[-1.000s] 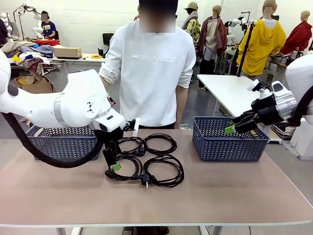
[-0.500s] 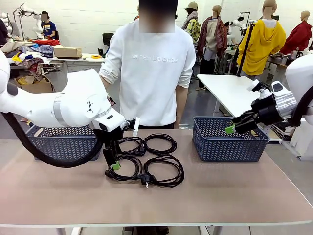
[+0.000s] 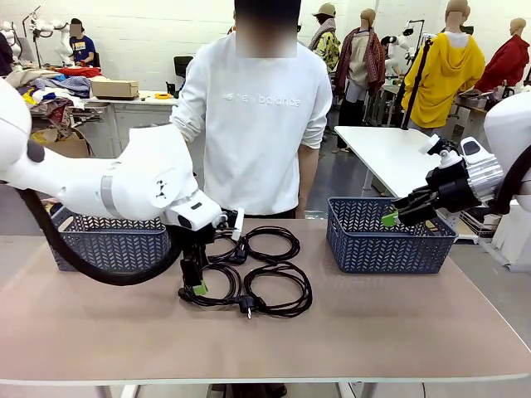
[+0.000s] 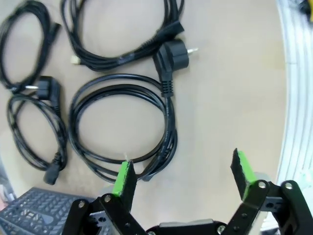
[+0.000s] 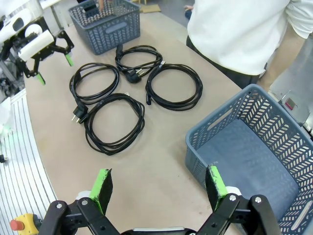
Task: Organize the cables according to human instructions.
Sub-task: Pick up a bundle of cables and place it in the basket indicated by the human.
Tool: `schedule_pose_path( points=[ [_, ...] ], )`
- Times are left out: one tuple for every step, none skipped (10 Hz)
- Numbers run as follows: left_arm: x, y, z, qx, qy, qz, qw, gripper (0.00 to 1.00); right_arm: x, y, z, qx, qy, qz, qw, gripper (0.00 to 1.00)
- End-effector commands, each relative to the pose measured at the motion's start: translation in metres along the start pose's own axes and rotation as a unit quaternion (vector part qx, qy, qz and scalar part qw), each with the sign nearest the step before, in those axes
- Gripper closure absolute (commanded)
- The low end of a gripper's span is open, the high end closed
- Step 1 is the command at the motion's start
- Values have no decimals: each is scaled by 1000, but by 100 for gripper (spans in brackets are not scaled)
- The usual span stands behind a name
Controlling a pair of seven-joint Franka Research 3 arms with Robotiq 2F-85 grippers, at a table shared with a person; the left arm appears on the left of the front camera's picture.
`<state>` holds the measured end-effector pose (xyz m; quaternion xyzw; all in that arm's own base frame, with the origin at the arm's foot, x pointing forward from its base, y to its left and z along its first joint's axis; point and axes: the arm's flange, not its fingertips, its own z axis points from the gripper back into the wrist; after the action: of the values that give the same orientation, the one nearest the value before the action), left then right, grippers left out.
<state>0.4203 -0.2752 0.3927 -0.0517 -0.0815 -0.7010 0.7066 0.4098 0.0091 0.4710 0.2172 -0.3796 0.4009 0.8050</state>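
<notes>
Four black coiled cables lie in a cluster mid-table: front-left coil point(image 3: 235, 283), front-right coil point(image 3: 305, 290), back-left coil point(image 3: 232, 241), back-right coil point(image 3: 292, 243). My left gripper point(image 3: 197, 284) hangs open just over the front-left coil, pointing down. In the left wrist view its open fingers point(image 4: 124, 176) straddle bare table beside that coil's point(image 4: 167, 122) rim, with the round plug point(image 4: 173, 56) of the same coil beyond. My right gripper point(image 3: 390, 218) is open and holds nothing, raised over the right basket; in its own view the gripper point(image 5: 159, 182) overlooks the cables point(image 5: 139, 115).
A blue-grey basket point(image 3: 390, 249) stands at the right, empty inside point(image 5: 254, 161). Another blue-grey basket point(image 3: 108, 245) sits at the left behind my left arm. A person in a white sweatshirt point(image 3: 257, 124) stands at the table's far edge, behind the cables.
My left arm has shifted a little to the right and its gripper has dropped slightly toward the front-left coil. The right arm and the cables have not moved.
</notes>
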Motion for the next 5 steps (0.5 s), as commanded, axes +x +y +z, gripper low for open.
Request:
schedule_pose_path(
  points=[
    [12,5,-8,-18,29,11,999,0,1,-4,-2,1,-16,10,1000,0],
    [15,5,-14,-18,38,16,999,0,1,-4,-2,1,-16,10,1000,0],
    [17,5,-22,-17,40,16,999,0,1,-4,-2,1,-16,10,1000,0],
    [19,7,-30,-18,43,13,999,0,1,-4,-2,1,-16,10,1000,0],
    [19,9,-37,-15,46,13,999,0,1,-4,-2,1,-16,10,1000,0]
  ],
)
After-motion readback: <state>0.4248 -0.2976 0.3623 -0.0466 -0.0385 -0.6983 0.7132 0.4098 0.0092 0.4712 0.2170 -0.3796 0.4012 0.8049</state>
